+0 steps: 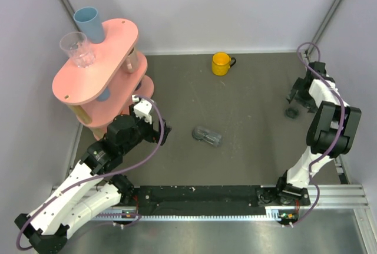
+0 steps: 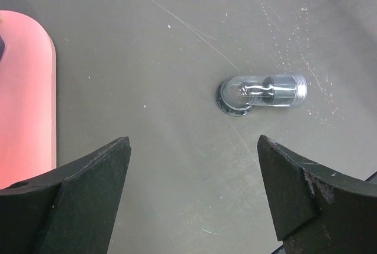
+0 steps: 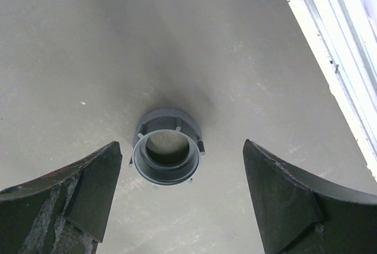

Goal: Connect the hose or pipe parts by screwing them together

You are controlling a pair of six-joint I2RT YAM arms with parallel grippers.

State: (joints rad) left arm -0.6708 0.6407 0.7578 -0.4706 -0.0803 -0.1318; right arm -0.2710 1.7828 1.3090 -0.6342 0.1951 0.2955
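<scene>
A stubby semi-transparent grey pipe piece (image 1: 207,135) lies on its side mid-table; in the left wrist view the same pipe piece (image 2: 263,93) shows a threaded end pointing right. My left gripper (image 1: 166,131) hovers left of it, open and empty, the pipe well beyond its fingertips (image 2: 112,165). A dark grey threaded ring nut (image 3: 166,147) stands on the table at the far right, seen small as the ring nut (image 1: 290,112) from above. My right gripper (image 3: 179,174) hangs over it, open, jaws either side and apart from the nut.
A yellow mug (image 1: 221,63) stands at the back centre. A pink tiered stand (image 1: 97,68) with a blue cup (image 1: 89,23) and a clear glass (image 1: 78,49) fills the back left, close to my left arm. A metal rail (image 3: 336,48) edges the table on the right.
</scene>
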